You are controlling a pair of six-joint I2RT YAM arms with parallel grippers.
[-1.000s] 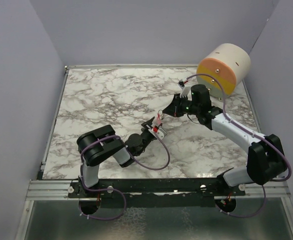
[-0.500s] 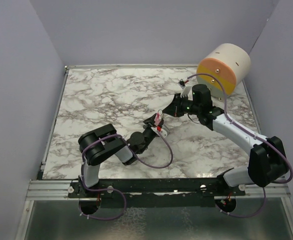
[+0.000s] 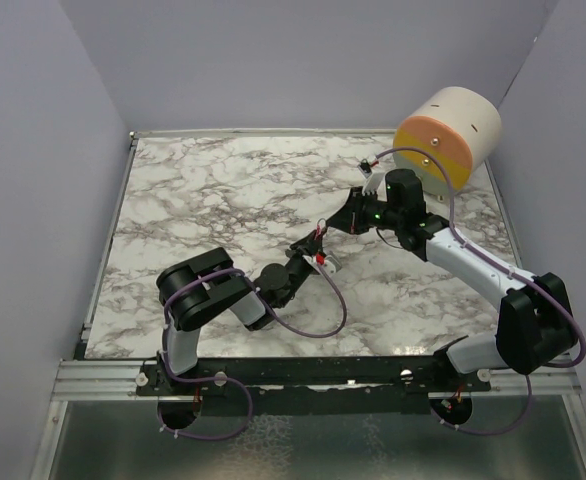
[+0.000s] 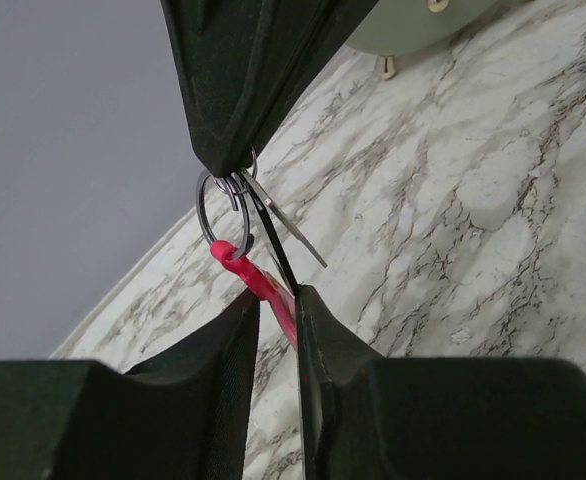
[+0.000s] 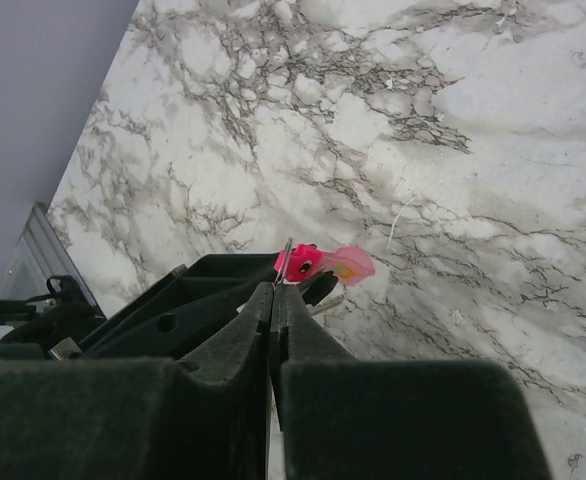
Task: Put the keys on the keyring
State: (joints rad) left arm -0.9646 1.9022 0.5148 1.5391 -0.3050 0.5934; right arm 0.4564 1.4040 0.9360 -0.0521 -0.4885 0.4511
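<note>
The keyring (image 4: pixel 271 292) is held up off the marble table (image 3: pixel 223 190), around mid-table and a bit to the right, strung between the two gripper tips. Its pink strip is squeezed from below between the fingers (image 4: pixel 233 330) of the left gripper (image 3: pixel 313 252), so that one is closed on the strip. The gap is narrow and filled with pink at the top. The thin metal ring (image 4: pixel 200 214) at the strip's end is pointed up toward the other arm, apart from the left fingers.

The right gripper (image 5: pixel 273 292) is fully closed, tips pressed flat together. The key (image 4: pixel 295 238) is pinched there by its upper end. Only the thin silvery shaft can be seen, slanted down and away from the tips, with the head hidden in the pinch. The top of the ring is tucked against the same tips, just beside the shaft. Whether the key is actually threaded onto the ring can't be told, too much is bunched up at that spot. A thin dark line is also seen running from the tips down to the strip, and what it is can't be made out.

From above, the two grippers are seen nose to nose. A cream drum with an orange-yellow face (image 3: pixel 451 135) is parked on its side at the far right corner, well apart from all this.
</note>
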